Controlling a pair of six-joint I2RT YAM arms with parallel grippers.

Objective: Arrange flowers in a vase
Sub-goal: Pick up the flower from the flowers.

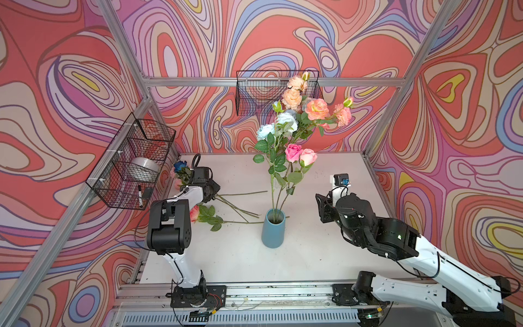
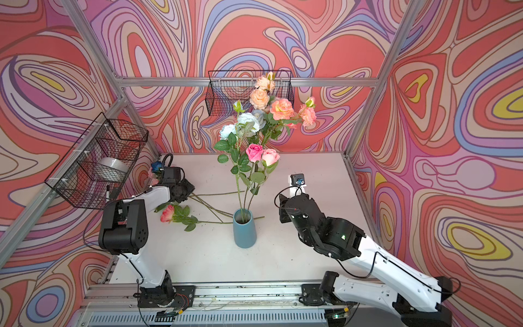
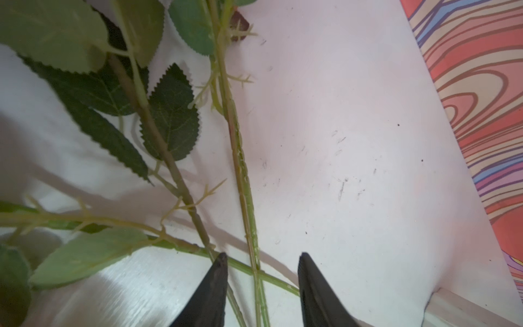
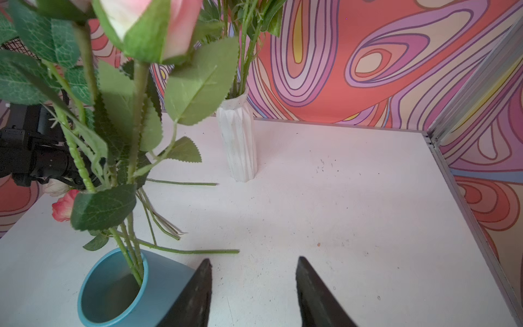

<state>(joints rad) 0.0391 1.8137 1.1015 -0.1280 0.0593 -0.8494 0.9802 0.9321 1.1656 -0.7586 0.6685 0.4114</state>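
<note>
Three green stems are seen standing in the blue vase [image 1: 273, 230] near the front middle of the table [image 1: 325, 254], two of them topped by pink roses [image 1: 300, 154] with broad toothed leaves. Just beside that vase, on the right, the right gripper [image 4: 254, 258] is positioned with its fingers [image 4: 198, 291] parted and nothing between them. Further back on the left, loose flowers [image 3: 240, 170] are laid flat on the table, among them a peach-pink rose [image 1: 194, 213] and a deep blue rose [image 1: 179, 166] on long thorny stems. The left gripper [image 3: 263, 254] is placed over these, partly open. The crossing stems are straddled by its fingers [image 3: 317, 288], none of them pinched. At the back, a white vase [image 4: 237, 141] is filled with further stems.
</note>
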